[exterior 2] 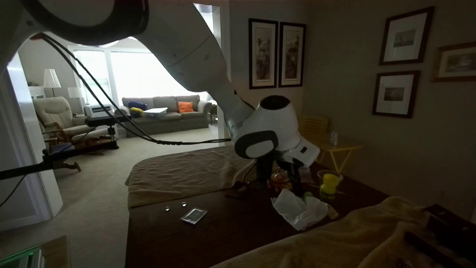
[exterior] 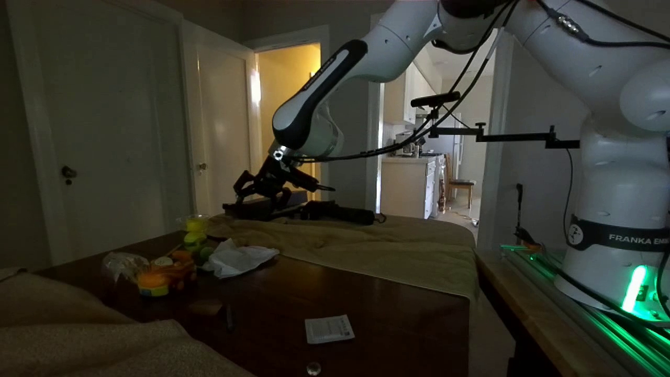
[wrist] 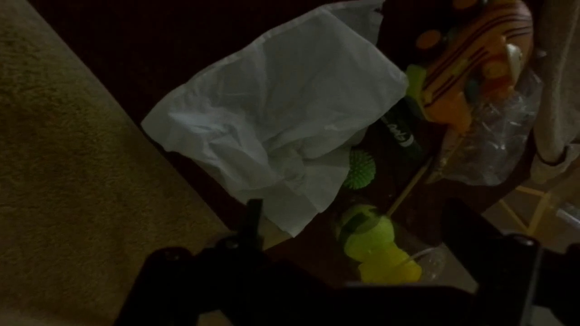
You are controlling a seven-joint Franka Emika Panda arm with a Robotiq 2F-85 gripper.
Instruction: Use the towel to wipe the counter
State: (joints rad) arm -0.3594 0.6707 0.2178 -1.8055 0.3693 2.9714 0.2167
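One black two-fingered gripper (wrist: pixel 354 206) is hanging widely spread, holding nothing. The crumpled white cloth (wrist: pixel 281 113), presumably our towel, is lying on the dark-brown wooden counter (exterior 2: pixel 178 242); descending off-aim, we would be pinching the rounded yellow-green object (wrist: pixel 380 246).

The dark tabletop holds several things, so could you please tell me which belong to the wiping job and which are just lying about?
Belong to the job:
white cloth, probably the towel
dark tabletop, to be wiped
gripper, open

Just lying about, it seems:
brown cloth, though possibly the towel instead
orange toy
green spiky ball
flat packet
clear plastic
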